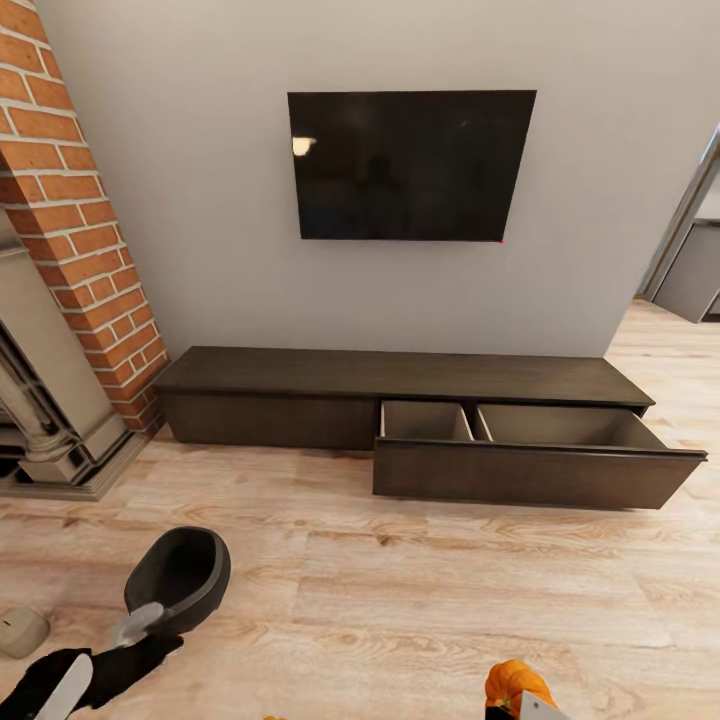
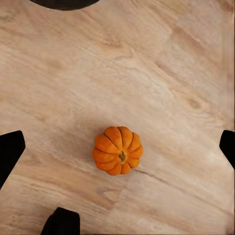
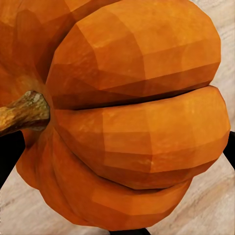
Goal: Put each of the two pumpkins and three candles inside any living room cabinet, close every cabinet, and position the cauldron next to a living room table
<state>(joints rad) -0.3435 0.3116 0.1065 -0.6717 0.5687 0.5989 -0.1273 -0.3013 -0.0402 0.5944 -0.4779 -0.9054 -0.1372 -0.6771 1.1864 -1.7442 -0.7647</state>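
The long dark brown cabinet [image 1: 300, 385] stands against the wall under a TV. Its right drawer [image 1: 530, 475] is pulled out, and both pale compartments are bare. One orange pumpkin [image 1: 512, 682] [image 3: 132, 122] is held at the bottom edge of the head view, with my right gripper [image 1: 522, 702] shut on it. The other pumpkin [image 2: 117, 150] lies on the wood floor below my left gripper [image 1: 140, 625], whose dark fingers [image 2: 10, 152] stand wide open. The dark cauldron [image 1: 180, 575] sits on the floor just beyond that gripper. A beige candle [image 1: 20, 632] lies at the far left.
A brick column [image 1: 80, 220] and a fireplace surround [image 1: 50, 400] fill the left side. A black TV [image 1: 410, 165] hangs on the grey wall. A doorway [image 1: 690, 260] opens at the right. Bare wood floor [image 1: 400, 600] stretches between me and the cabinet.
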